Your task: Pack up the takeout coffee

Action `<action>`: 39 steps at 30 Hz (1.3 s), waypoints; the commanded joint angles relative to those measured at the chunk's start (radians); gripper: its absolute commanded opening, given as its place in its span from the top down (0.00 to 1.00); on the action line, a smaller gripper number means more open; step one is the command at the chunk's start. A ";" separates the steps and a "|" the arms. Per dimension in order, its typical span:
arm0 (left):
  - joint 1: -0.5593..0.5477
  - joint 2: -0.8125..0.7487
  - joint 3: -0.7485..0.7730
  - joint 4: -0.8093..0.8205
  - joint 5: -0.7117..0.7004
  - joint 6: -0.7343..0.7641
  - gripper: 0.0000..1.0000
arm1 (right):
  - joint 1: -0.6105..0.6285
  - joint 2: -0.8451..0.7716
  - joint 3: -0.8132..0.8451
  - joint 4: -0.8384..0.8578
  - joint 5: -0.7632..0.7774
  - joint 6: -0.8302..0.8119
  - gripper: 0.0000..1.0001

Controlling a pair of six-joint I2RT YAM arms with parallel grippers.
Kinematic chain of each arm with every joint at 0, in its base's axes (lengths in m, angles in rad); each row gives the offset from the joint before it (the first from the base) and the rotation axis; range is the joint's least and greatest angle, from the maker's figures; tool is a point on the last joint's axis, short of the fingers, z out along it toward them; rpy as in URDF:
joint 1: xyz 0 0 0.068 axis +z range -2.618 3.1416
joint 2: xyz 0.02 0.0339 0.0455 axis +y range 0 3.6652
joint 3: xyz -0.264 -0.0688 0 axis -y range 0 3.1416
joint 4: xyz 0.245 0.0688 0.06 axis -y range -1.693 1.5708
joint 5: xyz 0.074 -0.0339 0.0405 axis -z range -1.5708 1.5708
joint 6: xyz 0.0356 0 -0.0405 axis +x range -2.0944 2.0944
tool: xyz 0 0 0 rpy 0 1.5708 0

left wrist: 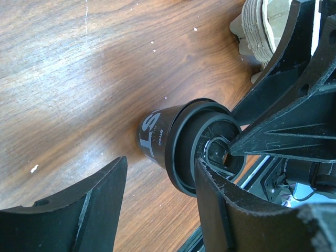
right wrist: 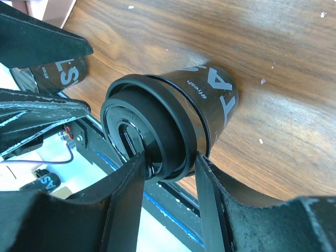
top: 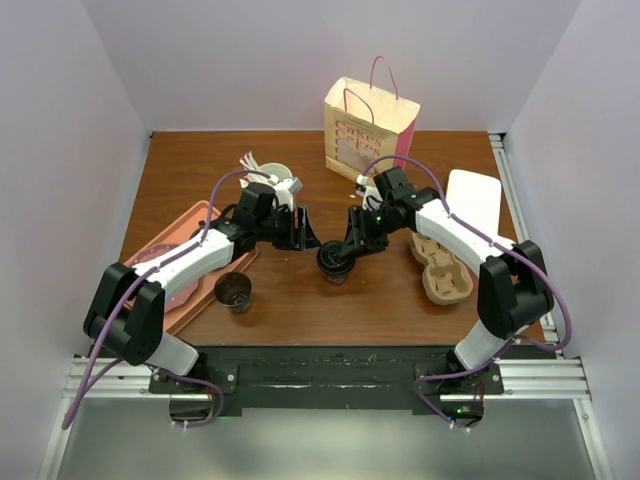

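Observation:
The takeout coffee (top: pixel 335 263), a near-black cup with a black lid, stands upright on the wooden table between the two arms. My right gripper (top: pixel 348 248) reaches down on it from the right. In the right wrist view its fingertips (right wrist: pixel 137 157) straddle the lid's rim (right wrist: pixel 181 134) and touch it, one on the raised top and one on the outer edge. My left gripper (top: pixel 304 234) hovers just left of the cup and is open. In the left wrist view the cup (left wrist: pixel 157 137) lies beyond the fingers (left wrist: pixel 210 189), with the right-hand fingertip overlapping its lid.
A second dark cup (top: pixel 236 291), without a lid, stands by the pink tray (top: pixel 165 262) at the front left. A white cup of stirrers (top: pixel 273 178) is behind the left arm. A paper bag (top: pixel 368 125) stands at the back. A pulp carrier (top: pixel 441 266) lies at right.

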 commanded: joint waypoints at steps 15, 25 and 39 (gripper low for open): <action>-0.018 0.015 0.048 0.002 0.010 0.031 0.42 | 0.005 -0.039 0.051 -0.053 0.040 -0.006 0.56; -0.027 0.012 0.054 -0.004 0.003 0.031 0.42 | 0.005 -0.050 0.079 -0.063 0.040 -0.002 0.58; -0.041 0.015 0.050 -0.007 0.000 0.020 0.43 | 0.006 -0.067 0.044 -0.077 0.072 -0.016 0.58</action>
